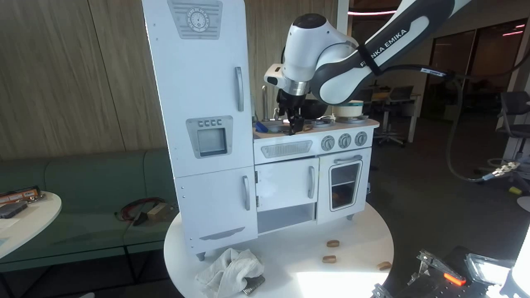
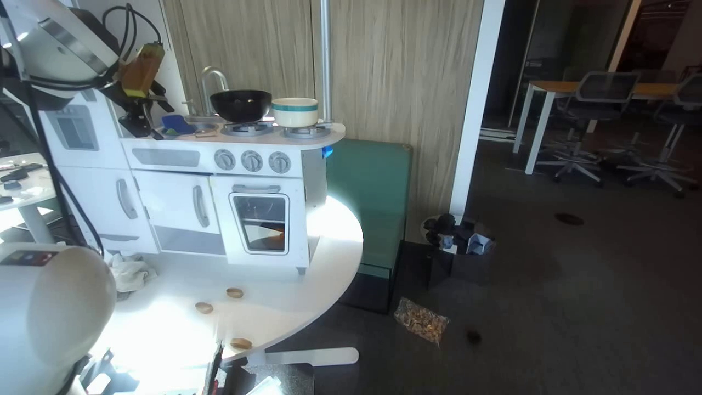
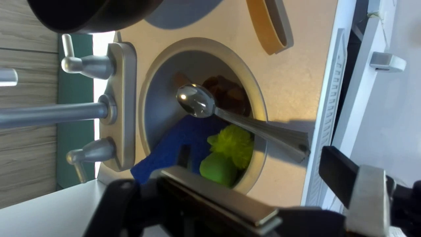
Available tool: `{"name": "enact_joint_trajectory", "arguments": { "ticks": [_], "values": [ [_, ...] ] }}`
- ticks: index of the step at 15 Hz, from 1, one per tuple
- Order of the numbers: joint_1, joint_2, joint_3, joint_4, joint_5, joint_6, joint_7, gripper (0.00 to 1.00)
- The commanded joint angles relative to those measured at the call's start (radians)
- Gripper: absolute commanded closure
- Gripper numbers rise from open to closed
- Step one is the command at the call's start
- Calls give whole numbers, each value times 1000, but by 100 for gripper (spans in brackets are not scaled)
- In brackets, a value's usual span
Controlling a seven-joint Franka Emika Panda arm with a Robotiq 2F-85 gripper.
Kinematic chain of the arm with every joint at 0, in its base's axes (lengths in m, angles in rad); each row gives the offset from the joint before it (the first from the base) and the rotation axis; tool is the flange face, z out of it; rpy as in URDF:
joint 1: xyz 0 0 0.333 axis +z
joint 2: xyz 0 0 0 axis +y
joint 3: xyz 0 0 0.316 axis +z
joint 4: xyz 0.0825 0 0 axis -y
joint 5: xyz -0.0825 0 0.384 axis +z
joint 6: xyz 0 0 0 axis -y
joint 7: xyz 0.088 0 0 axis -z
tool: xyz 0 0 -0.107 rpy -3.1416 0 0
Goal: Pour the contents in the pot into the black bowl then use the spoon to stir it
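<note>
Round grey sink [image 3: 161, 100]: near it, jaws spread, empty. Black round shallow bowl [image 2: 241, 106] and cream, teal-banded round pot [image 2: 295, 114] on separate grey burners [image 2: 305, 132], contents hidden, pouring unconfirmed. Silver metal spoon [image 3: 243, 123] across sink rim; stirring apparently outstanding.

The black bowl [image 2: 241, 106] and pot [image 2: 295, 115] sit on separate burners [image 2: 248, 130].

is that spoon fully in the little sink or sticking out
Sticking out: in the wrist view, the spoon crosses the sink rim, its handle reaching over the counter.
</note>
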Motion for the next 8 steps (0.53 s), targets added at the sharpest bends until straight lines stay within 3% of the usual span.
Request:
{"name": "enact_joint_trajectory", "arguments": {
  "ticks": [1, 2, 3, 5, 8],
  "values": [
    [-16, -5, -3, -16, 28, 46, -41, 0],
    [-17, -5, -1, -17, 28, 46, -45, 4],
    [-17, -5, 1, -18, 21, 40, -47, 26],
    [-18, -6, 2, -19, 18, 39, -46, 31],
    [-19, -12, 4, -30, 12, 40, -43, 55]
  ]
}}
